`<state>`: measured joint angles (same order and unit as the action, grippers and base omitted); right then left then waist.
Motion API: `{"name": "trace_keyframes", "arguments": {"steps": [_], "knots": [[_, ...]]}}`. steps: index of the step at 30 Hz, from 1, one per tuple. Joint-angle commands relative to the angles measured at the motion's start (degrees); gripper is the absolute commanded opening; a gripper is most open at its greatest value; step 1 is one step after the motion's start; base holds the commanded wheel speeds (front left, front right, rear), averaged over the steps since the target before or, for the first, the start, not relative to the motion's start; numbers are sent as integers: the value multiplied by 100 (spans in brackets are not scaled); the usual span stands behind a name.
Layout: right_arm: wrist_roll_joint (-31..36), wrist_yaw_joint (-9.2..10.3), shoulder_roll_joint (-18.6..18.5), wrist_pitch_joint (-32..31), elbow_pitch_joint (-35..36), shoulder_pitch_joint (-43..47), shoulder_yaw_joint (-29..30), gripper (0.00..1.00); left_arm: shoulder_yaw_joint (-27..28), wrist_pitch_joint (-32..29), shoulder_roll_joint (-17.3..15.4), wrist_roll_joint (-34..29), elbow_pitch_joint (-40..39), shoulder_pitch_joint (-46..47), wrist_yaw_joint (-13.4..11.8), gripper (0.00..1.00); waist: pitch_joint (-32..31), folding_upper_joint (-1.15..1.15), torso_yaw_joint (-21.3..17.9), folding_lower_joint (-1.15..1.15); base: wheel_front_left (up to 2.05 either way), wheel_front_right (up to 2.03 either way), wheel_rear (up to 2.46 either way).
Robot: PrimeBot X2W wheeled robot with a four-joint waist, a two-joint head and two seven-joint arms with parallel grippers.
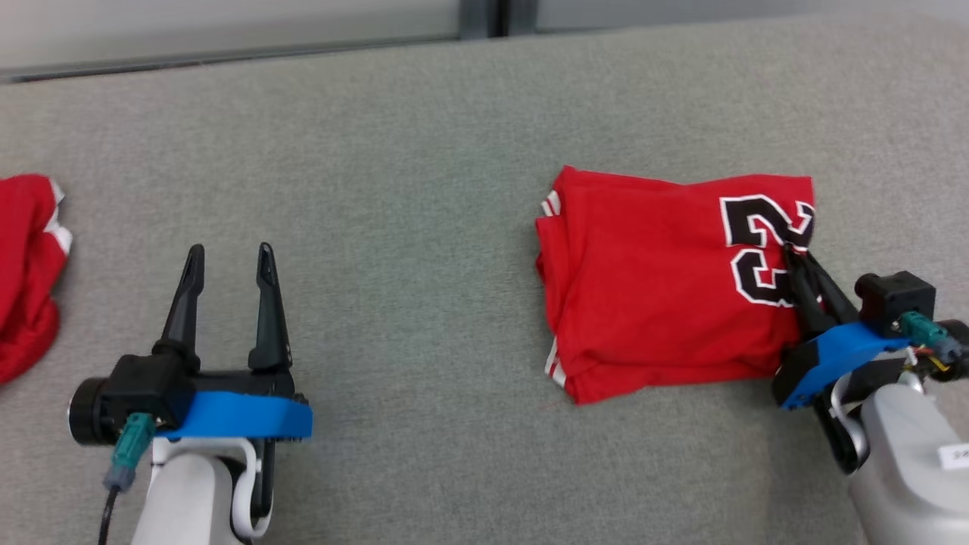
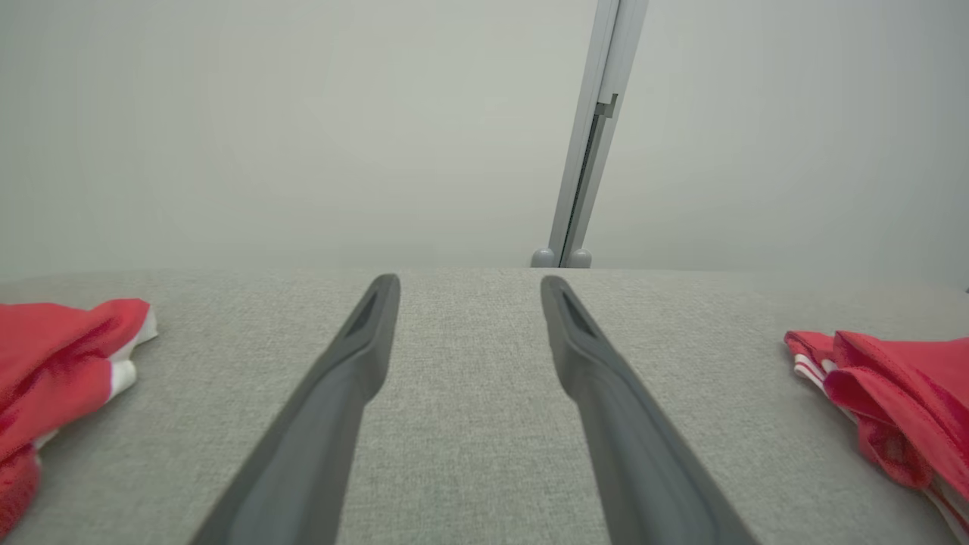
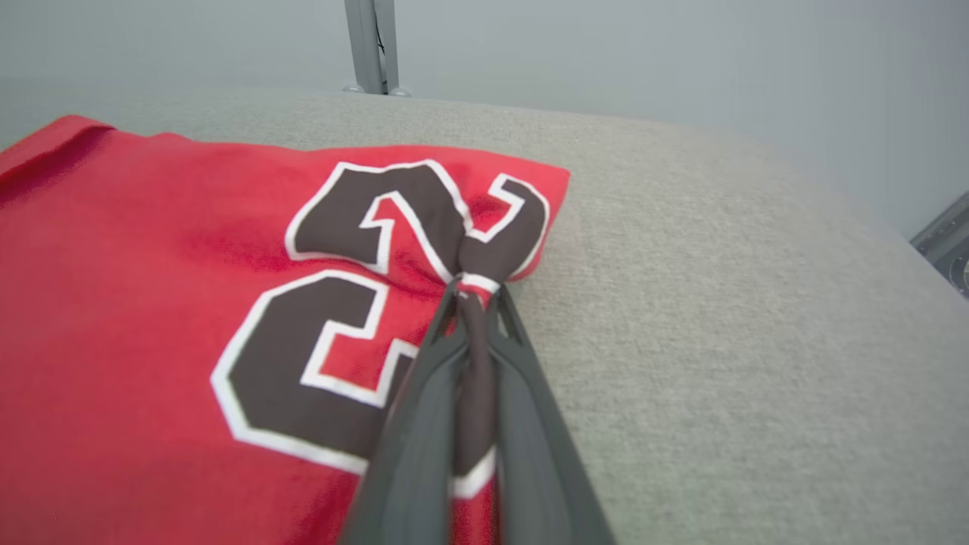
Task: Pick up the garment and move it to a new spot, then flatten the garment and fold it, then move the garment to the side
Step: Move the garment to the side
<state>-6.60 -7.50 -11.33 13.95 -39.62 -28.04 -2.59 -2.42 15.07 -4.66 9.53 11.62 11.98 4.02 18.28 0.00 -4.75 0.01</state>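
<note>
A folded red garment (image 1: 651,280) with black, white-edged numbers lies on the grey cloth surface at the right. My right gripper (image 1: 791,253) is shut on a pinch of its right edge, through the black number; in the right wrist view the garment (image 3: 151,303) bunches between the right gripper (image 3: 473,291) fingers. My left gripper (image 1: 231,261) stands open above bare surface at the lower left, holding nothing. In the left wrist view the left gripper (image 2: 465,288) fingers are spread, and the garment's edge (image 2: 893,393) lies far right.
A second crumpled red cloth (image 1: 26,265) lies at the left edge, also at the left of the left wrist view as red cloth (image 2: 53,371). The grey surface (image 1: 416,227) stretches between the two. A pale wall with a grey post (image 2: 590,136) stands behind.
</note>
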Motion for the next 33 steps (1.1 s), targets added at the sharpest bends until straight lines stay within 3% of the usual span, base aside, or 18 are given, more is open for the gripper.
{"name": "trace_keyframes", "arguments": {"steps": [1, 8, 18, 24, 33], "knots": [[-17, 1, -96, 31, 73, -116, 55, 0, 25, 12, 8, -35, -67, 138, 7, 100, 80, 0, -98, -1, 0, 0, 0], [-52, 1, -366, 63, 471, -312, 197, 0, 60, 13, -91, -169, -291, 453, 43, 100, 468, 0, -488, -1, 0, 0, 0], [69, 1, -746, -239, 739, -1285, -17, 0, 109, 13, -195, -220, -573, 618, 71, 100, 896, 0, -521, -1, 0, 0, 0], [130, 1, -1322, -577, 589, -1946, 131, 0, 63, 13, -218, -260, -667, 773, 81, 100, 1245, 0, -377, -1, 0, 0, 0], [231, 1, -2232, -856, -185, -2758, 407, 0, -18, 13, -208, -256, -747, 1004, 89, 100, 1602, 0, -150, -1, 0, 0, 0]]}}
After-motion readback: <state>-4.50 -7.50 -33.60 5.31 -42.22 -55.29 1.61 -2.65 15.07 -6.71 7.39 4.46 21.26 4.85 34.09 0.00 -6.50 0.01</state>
